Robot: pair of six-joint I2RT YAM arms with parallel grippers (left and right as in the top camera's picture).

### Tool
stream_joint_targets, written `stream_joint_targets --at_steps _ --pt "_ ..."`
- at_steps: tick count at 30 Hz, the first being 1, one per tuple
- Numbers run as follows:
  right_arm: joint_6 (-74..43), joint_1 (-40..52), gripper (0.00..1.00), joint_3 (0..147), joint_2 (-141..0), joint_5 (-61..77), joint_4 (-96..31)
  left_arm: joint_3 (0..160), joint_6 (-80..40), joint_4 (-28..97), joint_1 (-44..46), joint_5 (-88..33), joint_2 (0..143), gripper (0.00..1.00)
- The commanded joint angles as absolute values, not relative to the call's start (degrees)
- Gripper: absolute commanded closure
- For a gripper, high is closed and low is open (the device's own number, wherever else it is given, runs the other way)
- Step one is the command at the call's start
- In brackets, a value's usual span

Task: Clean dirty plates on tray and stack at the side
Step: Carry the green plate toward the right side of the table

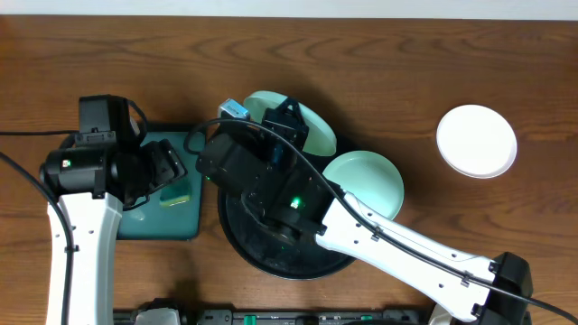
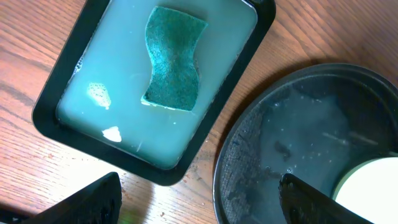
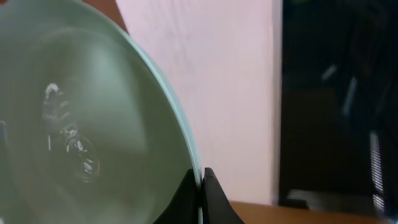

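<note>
Right hand (image 3: 200,186) has a mint plate (image 3: 81,124) pinched by the rim, up over the black tray (image 2: 292,124)!
Fingers are clamped tight on the plate's edge, and the plate is tipped steeply, with faint streaks on its face. A second mint plate (image 1: 370,181) sits at the wet tray's right edge. The white plate (image 1: 476,140) lies well apart on the table (image 1: 406,54). The left hand (image 2: 199,186) hangs wide open and empty above the green tray (image 2: 50,93), where the sponge (image 2: 173,59) lies in cloudy water.

tray (image 1: 271,264) mostly under right arm (image 1: 397,244), plate (image 3: 81,124) cropped by frame
</note>
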State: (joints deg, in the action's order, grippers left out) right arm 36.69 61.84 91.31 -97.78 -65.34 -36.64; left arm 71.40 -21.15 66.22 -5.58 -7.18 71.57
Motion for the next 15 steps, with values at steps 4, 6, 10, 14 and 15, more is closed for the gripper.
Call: stream_joint_targets --at_steps 4,6,10,14,15 --pt "30.26 61.54 0.99 92.05 -97.34 -66.28 -38.57 72.34 -20.67 66.65 -5.67 -6.85 71.81 0.19" --pt "29.63 59.0 0.99 92.05 -97.34 -55.27 -38.02 72.34 -20.69 66.37 -5.67 -6.87 71.81 0.19" --pt "22.74 58.78 0.99 92.18 -96.44 -48.16 -44.66 72.34 -20.67 66.78 -5.67 -6.85 71.81 0.19" --pt "15.9 55.05 0.99 92.16 -96.86 -55.75 -42.35 72.34 -20.69 65.93 -5.67 -6.85 71.81 0.19" --pt "14.04 54.35 0.99 92.16 -97.25 -66.22 -41.65 72.34 -20.69 65.95 -5.67 -6.87 71.81 0.19"
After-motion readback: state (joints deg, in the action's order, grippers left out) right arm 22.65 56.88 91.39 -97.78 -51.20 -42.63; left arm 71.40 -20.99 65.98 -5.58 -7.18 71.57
